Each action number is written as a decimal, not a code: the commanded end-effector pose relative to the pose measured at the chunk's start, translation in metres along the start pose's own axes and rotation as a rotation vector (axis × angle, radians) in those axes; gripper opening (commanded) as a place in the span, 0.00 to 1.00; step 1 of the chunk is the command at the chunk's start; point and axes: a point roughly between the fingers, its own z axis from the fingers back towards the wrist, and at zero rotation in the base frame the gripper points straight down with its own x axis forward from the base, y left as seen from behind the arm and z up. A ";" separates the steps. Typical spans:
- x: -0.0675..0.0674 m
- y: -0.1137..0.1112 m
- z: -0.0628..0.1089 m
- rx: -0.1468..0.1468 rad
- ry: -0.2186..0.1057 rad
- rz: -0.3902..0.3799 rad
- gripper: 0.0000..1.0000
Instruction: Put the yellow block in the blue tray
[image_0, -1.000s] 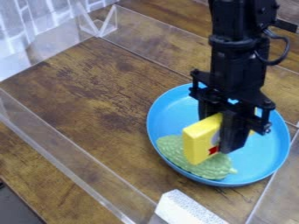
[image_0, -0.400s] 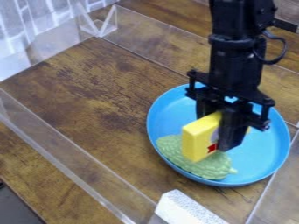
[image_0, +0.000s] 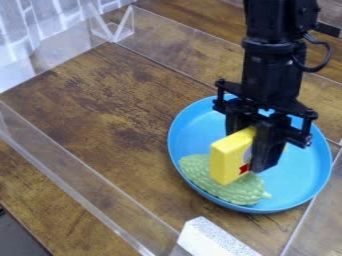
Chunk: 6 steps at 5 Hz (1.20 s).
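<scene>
Yellow block (image_0: 231, 156) sits pinched in my gripper (image_0: 251, 150), jaws closed on it, tilted and hanging just over the blue tray (image_0: 301, 190). From this single camera I see the black arm coming straight down above the tray. A green bumpy thing (image_0: 221, 182) lies in the tray right under the block, on the wooden table (image_0: 107, 100).

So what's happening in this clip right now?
A single black robot arm has its gripper shut on the yellow block and holds it over the blue tray. The block sits low inside the tray's rim, right by a green bumpy object lying in the tray; whether it touches that is unclear. The block has not been released yet.
</scene>
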 end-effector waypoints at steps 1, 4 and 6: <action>0.007 -0.003 0.016 -0.006 -0.043 0.003 0.00; 0.007 -0.003 0.019 -0.012 -0.025 0.024 0.00; 0.006 -0.002 0.021 -0.015 -0.019 0.033 0.00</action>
